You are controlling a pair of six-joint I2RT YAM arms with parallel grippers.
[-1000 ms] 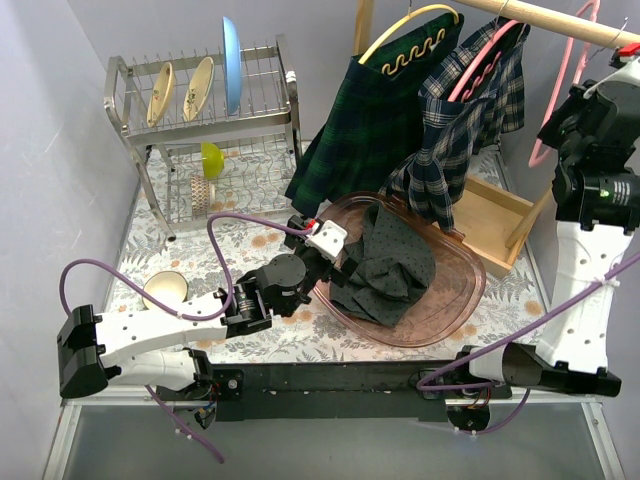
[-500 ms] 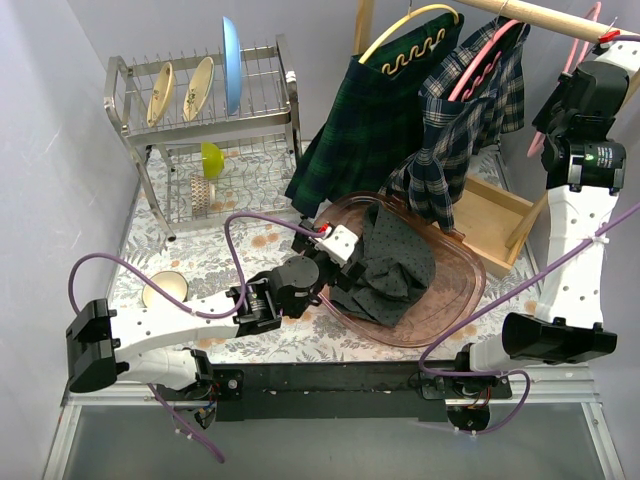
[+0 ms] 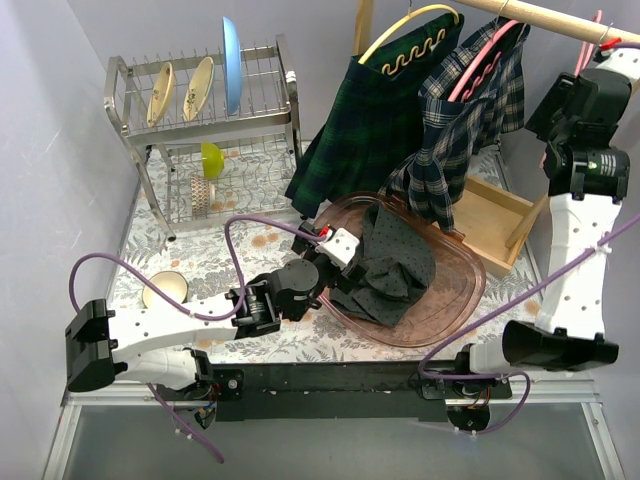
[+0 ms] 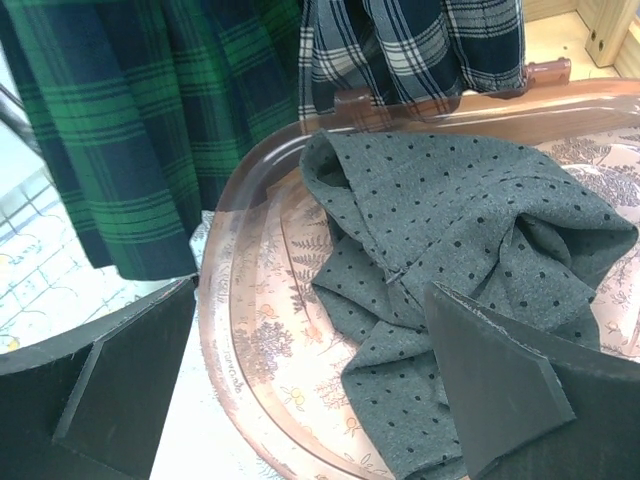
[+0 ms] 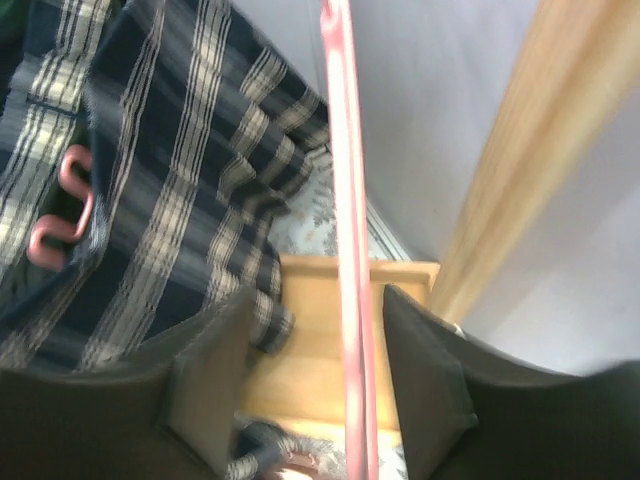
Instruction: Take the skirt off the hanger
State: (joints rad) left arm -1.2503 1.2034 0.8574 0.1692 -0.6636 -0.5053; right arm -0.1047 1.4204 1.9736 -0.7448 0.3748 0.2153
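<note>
A grey dotted skirt (image 3: 395, 265) (image 4: 450, 220) lies crumpled in the pink see-through tray (image 3: 450, 310) (image 4: 225, 300). My left gripper (image 3: 347, 265) (image 4: 310, 330) hovers open at the tray's left rim, its fingers either side of the skirt's near edge, holding nothing. High on the right, my right gripper (image 3: 555, 105) (image 5: 318, 300) is open beside the wooden rail (image 3: 540, 18). A bare pink hanger (image 3: 583, 55) (image 5: 345, 200) runs between its jaws, nearer the right finger, not pinched.
A green plaid skirt (image 3: 365, 130) on a yellow hanger (image 3: 400, 22) and a navy plaid skirt (image 3: 455, 130) (image 5: 170, 150) hang from the rail. A wooden box (image 3: 495, 220) sits below them. A dish rack (image 3: 200, 110) stands back left, a small bowl (image 3: 165, 290) front left.
My right arm sank slightly at the rail with the pink hanger, then its jaws opened off it. My left arm shifted slightly right toward the tray and stayed open.
</note>
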